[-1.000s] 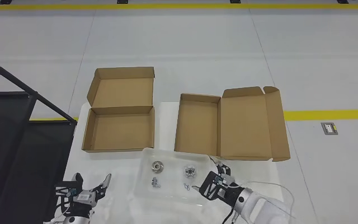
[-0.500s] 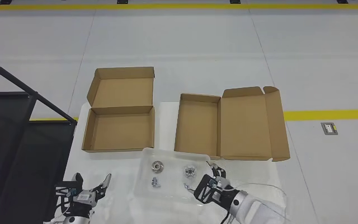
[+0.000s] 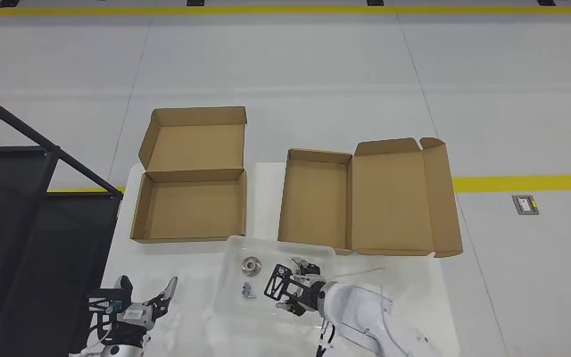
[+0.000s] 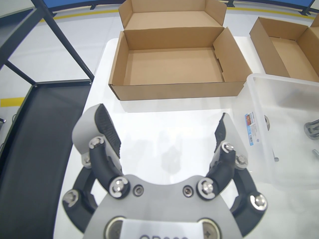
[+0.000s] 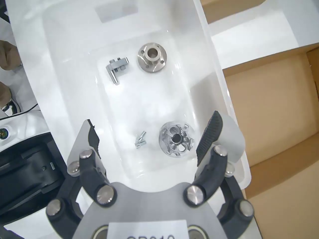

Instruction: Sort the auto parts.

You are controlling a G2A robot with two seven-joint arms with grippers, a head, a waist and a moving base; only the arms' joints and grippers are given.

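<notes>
A clear plastic bin (image 5: pixel 199 13) on a white desk (image 4: pixel 174 105) holds a flanged hub (image 5: pixel 151 58), a bracket (image 5: pixel 116 68), small bolts (image 5: pixel 139 141) and a toothed round part (image 5: pixel 177 140), all metal. The right end effector (image 5: pixel 153 125) hovers open above the bolts and the toothed part, gripping nothing. The left end effector (image 4: pixel 162 115) is open and empty above the desk, beside the bin.

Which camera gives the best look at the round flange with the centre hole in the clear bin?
The right wrist view: the flange is in full view, with its bore and small holes plain. The top view shows it as a small disc. In the left wrist view, shapes inside the bin are too blurred to tell.
</notes>
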